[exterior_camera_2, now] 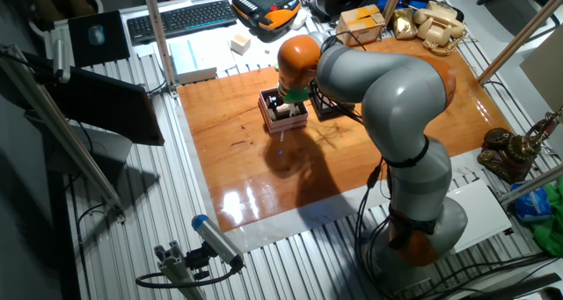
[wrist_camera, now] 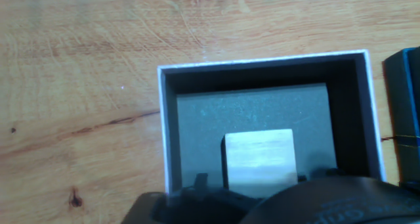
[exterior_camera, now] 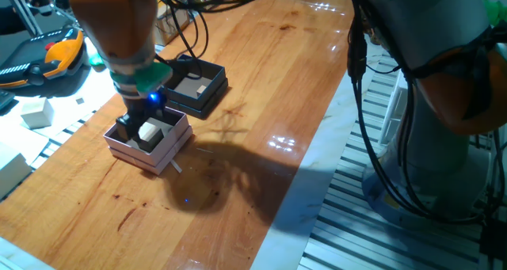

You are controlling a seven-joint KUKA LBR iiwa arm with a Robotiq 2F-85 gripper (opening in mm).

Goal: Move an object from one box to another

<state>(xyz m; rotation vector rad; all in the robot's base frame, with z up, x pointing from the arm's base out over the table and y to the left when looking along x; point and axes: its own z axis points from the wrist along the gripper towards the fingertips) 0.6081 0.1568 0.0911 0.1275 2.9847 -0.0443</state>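
On the wooden surface [exterior_camera: 261, 88] stand two small square boxes, close together, with the arm's orange-and-grey bulk leaning over them. The pink box [exterior_camera: 150, 146] is the nearer one in one fixed view; its walls are pale, its inside dark, and a pale wooden block [exterior_camera: 150, 131] sits in it. The hand view shows that block [wrist_camera: 259, 159] lying on a grey inner floor, inside the box's white-edged rim [wrist_camera: 262, 61]. Just behind it the black box [exterior_camera: 196, 85] has a grey floor, and a small light piece [exterior_camera: 201, 88] lies there — too small to name. In the hand view only a dark, blue-tinged edge of the black box [wrist_camera: 401, 96] shows at the right border.

The tool [exterior_camera: 136, 130] reaches down into the pink box, with a green collar and a blue light just above it. Its dark fingers [exterior_camera: 124, 128] stand beside the block, but they are open and do not clamp it — in the hand view they are cut off at the bottom edge, blurred and dark. From the other fixed view the arm [exterior_camera_2: 387, 98] hides much of the black box; only the pink box [exterior_camera_2: 283, 117] shows clearly.
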